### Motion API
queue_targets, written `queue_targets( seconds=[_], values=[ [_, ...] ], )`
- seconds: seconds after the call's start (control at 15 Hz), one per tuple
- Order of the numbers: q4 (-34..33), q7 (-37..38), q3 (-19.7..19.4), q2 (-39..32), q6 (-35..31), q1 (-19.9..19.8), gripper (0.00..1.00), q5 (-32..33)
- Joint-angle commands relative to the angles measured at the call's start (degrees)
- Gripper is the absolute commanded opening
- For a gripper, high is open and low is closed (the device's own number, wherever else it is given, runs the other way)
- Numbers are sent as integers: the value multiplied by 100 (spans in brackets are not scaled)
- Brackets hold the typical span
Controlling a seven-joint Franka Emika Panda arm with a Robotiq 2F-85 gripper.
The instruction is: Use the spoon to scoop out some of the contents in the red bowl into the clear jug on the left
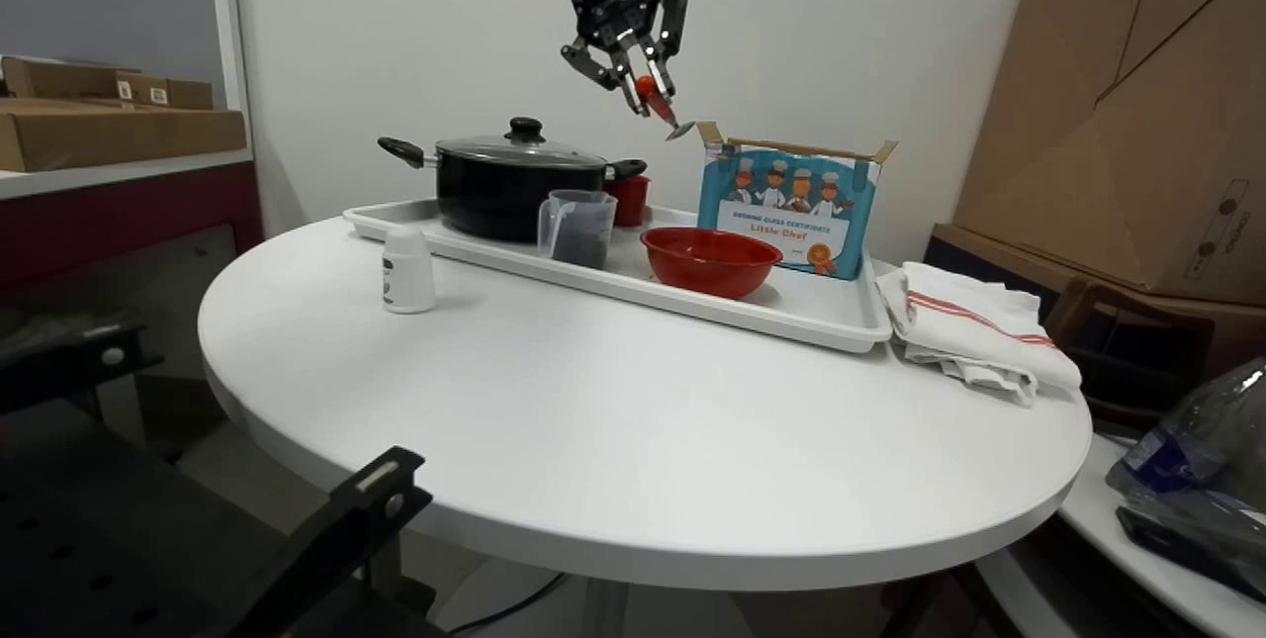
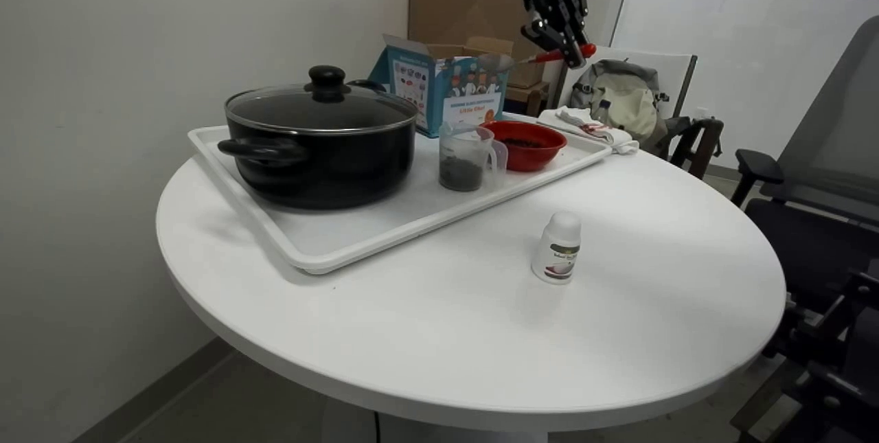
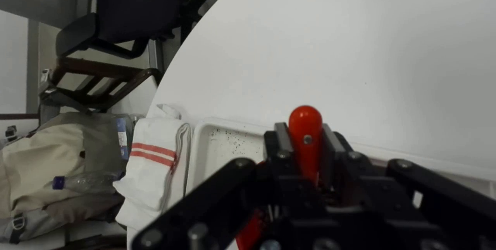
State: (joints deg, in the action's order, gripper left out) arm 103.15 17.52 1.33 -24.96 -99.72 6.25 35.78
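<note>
Free air above red bowl, box nearby.

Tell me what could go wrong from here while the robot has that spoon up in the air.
1. The gripper pinches the spoon near the handle's end, so it might twist or slip.
2. If the spoon carries anything, which I can't make out, some could spill; dark specks lie on the tray.
3. The clear jug holds dark contents; a bump from the spoon might tip it.

Both exterior views slant down across the table (image 1: pixel 633 430), which the wrist view overlooks from above.
</note>
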Motion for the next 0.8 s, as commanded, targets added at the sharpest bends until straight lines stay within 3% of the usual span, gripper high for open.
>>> queue_targets(
  seconds=[0.0, 0.4, 0.73],
  values=[
    [246, 69, -261, 259, -345, -330, 10, -448],
    [-49, -174, -624, -44, -90, -728, 10, -999],
    [-33, -234, -656, -216, -85, -759, 10, -1249]
  ],
)
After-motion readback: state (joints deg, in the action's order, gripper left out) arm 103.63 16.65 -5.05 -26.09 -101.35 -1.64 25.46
